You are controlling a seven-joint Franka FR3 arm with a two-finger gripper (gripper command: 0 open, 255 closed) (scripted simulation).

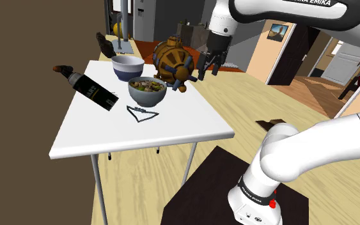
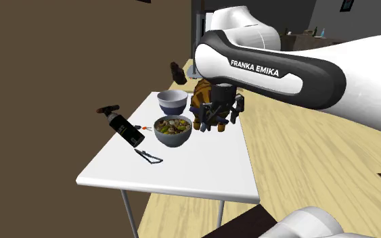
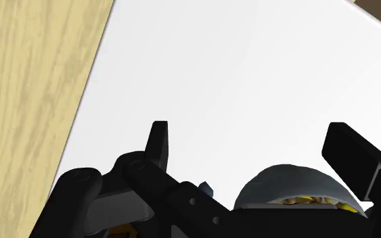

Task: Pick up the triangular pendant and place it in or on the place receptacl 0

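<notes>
jaws spread, empty | dark triangular wire pendant [image 1: 141, 114] untouched on white tabletop [image 1: 172, 131], 6 o'clock of grey food bowl [image 1: 148, 91] | pending: grasp, transfer, placement

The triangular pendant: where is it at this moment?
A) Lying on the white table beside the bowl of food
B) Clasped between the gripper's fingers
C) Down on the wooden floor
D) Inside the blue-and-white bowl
A: the triangular pendant lies flat on the white table close to the bowl of food, while the gripper hangs open above the table, holding nothing.
</notes>
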